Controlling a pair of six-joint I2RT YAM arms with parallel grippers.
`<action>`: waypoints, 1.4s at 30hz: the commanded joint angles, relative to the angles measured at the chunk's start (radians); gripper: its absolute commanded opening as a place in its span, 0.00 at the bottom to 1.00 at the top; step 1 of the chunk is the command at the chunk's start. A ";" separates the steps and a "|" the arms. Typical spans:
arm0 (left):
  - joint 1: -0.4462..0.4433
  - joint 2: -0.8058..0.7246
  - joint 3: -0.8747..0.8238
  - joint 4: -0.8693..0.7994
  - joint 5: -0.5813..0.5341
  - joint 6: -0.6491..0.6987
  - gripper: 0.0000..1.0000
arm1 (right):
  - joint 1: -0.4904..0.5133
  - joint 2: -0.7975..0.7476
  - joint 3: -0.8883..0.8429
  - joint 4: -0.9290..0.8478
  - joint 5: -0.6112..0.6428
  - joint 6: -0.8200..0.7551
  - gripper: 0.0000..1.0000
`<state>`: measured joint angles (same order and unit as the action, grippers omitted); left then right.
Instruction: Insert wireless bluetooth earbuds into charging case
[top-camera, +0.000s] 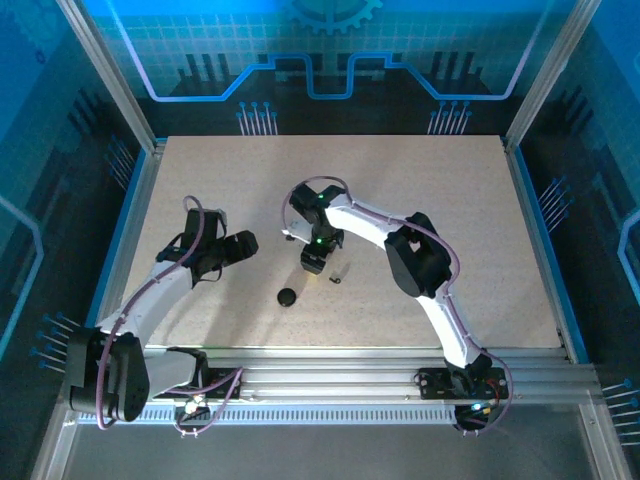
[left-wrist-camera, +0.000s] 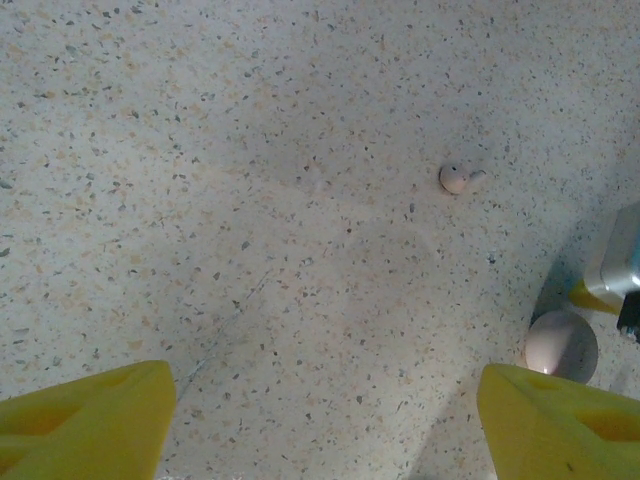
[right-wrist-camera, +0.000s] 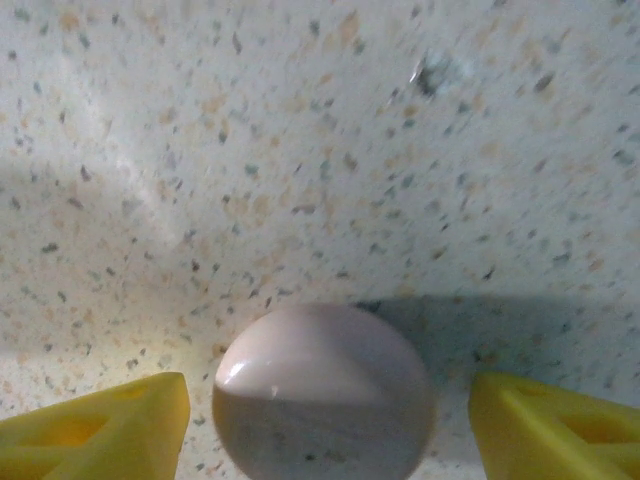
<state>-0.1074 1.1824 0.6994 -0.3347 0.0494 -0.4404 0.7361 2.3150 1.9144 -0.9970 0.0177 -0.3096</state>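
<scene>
Right gripper (right-wrist-camera: 325, 425) is open and pointing down at the table (top-camera: 450, 190). Its yellow fingers (right-wrist-camera: 100, 425) sit either side of the pink case (right-wrist-camera: 325, 385) with a small gap each side. No contact afaict, so it's straddling, not gripping. Pink case sits on the tabletop: round outline, smooth glossy dome, highlight upper left, lower half in shadow.

Top cam: right arm (top-camera: 425, 265) starts at its base on the near-right edge and runs up-left to a black elbow block. A white link carries on twd table centre, then the wrist folds back so the gripper hangs roughly vertical. Left arm (top-camera: 150, 290) runs diagonally up-right from the near-left base, black wrist aimed twd centre, well left of the right one.

Left gripper (left-wrist-camera: 320, 425) is also spread wide, nothing between the tips, bare table under it. Tips are yellow plastic wedges w/ hollow recesses.

Pink earbud (left-wrist-camera: 455, 178) is a tiny rounded bead w/ a short stub on one side. It lies loose on the table, apart from the pink case.

Black case (top-camera: 287, 297) is a small dark disc on the near side of the right gripper, not touching it.

Table surface is pale, speckled, stone-look, matte.
</scene>
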 joint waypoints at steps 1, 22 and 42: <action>0.009 -0.013 -0.010 -0.003 -0.001 0.023 0.80 | -0.008 0.049 0.043 -0.033 -0.018 -0.048 0.69; -0.050 -0.160 -0.177 0.345 0.257 0.142 0.67 | -0.098 -0.262 -0.159 0.157 -0.118 0.290 0.47; -0.421 0.121 -0.476 1.484 0.291 0.348 0.62 | -0.049 -0.807 -0.874 1.061 -0.211 1.280 0.48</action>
<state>-0.5079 1.2579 0.2398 0.9279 0.3450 -0.1238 0.6514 1.5757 1.0561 -0.0998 -0.2493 0.8398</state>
